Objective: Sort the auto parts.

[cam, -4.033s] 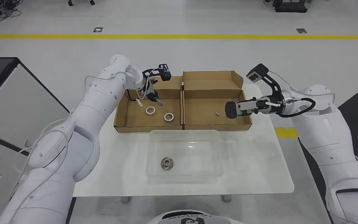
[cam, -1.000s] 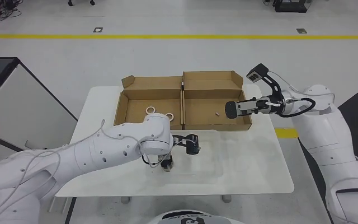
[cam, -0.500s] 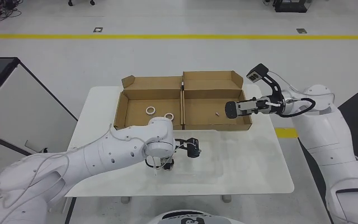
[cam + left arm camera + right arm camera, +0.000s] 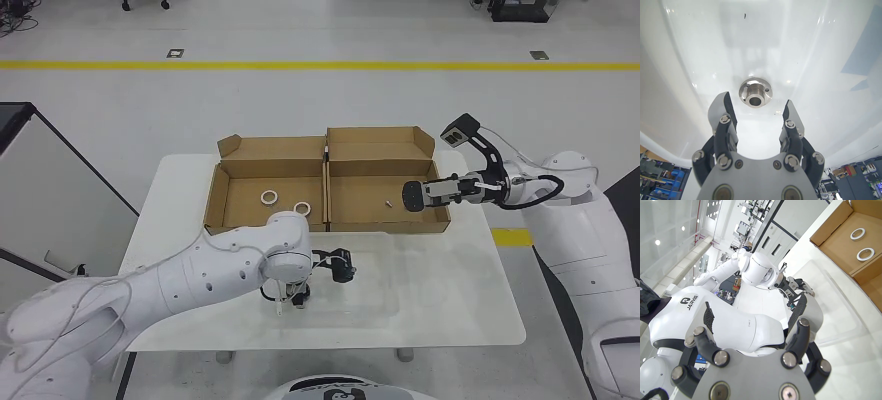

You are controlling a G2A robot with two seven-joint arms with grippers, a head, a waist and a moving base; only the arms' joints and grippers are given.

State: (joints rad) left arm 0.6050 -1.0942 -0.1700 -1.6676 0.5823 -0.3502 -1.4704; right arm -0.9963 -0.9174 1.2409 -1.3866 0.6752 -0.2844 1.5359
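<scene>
Nearest on the worktop (image 4: 470,300): a clear plastic tray (image 4: 385,300). A metal flanged bushing (image 4: 755,92) sits flat on the tray floor, bore facing up. The left hand (image 4: 757,98) is lowered into the tray, released, its fingers (image 4: 728,106) spread either side of the bushing and short of touching it.

Beyond the tray: two open cardboard boxes side by side, touching. The left box (image 4: 212,205) holds two white rings (image 4: 268,197), (image 4: 301,208), lying apart. The right box (image 4: 380,215) holds one small pale part (image 4: 387,201). The right hand (image 4: 408,195) hangs over the right box near its outer wall, released, fingers spread.
</scene>
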